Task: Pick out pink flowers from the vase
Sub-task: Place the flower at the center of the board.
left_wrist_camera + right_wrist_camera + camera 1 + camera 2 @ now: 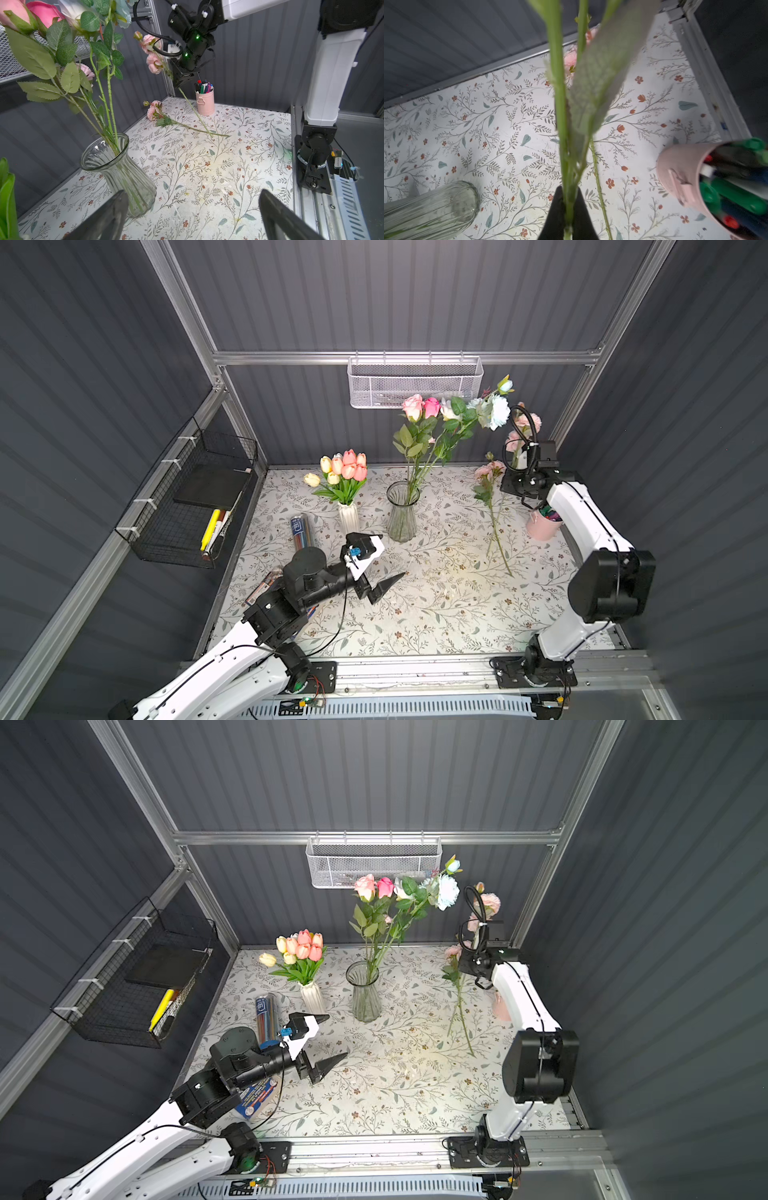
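Observation:
A clear glass vase [401, 512] [120, 166] stands mid-table with a pale pink rose [413, 406], a hot-pink rose [432, 407] and white and pale blue blooms in it. At the back right my right gripper [569, 193] [178, 84] is shut on the green stem of a pink flower [530, 422] [153, 62], lifted clear of the vase; its stem slants down toward the table. Another pink flower [490, 470] [153, 111] lies on the table. My left gripper [392, 556] [192, 193] hovers open and empty just in front of the vase.
A white vase [348, 517] with coral-pink and yellow tulips [349, 466] stands left of the glass one. A tube of pens [301, 531] lies beside it. A pink cup of markers [542, 524] is under my right arm. Wire baskets [415, 383] hang on the walls.

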`<state>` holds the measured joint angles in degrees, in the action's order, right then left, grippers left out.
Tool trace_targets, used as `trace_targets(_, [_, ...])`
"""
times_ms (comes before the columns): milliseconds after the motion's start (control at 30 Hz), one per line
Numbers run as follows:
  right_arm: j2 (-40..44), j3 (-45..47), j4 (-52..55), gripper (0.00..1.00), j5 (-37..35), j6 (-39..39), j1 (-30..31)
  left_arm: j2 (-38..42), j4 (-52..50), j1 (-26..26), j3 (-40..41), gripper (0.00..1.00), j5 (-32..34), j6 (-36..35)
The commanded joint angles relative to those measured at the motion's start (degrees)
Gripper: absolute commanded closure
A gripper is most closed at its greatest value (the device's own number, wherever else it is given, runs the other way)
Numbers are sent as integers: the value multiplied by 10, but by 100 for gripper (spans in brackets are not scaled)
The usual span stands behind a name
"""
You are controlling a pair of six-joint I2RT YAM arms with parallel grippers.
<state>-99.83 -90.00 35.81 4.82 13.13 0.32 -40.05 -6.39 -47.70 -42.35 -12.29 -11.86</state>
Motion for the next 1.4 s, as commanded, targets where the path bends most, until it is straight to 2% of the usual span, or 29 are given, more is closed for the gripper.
trace_targets(0, [-29,-12,60,100,29,-66,11,7,9,-5,4,1,-12,-9])
trace_targets(167, [-104,-78,114,100,-26,-124,63,15,5,-7,8,1,-12,-10])
trace_targets(367, [-199,-184,192,100,-58,-82,82,16,4,-10,10,1,-13,-11])
trace_targets(733, [-283,-237,210,100,-50,-62,86,18,4,-12,11,1,-20,-15])
trace_targets(933, [-331,-291,226,100,-78,-61,86,18,4,-11,14,1,-29,-17])
trace_targets(1233, [-373,-316,226,99,-123,-74,85,11,4,-12,16,1,-26,-19])
trace_targets(1367, [-389,-328,227,96,-114,-71,80,11,4,-12,17,1,-23,-19])
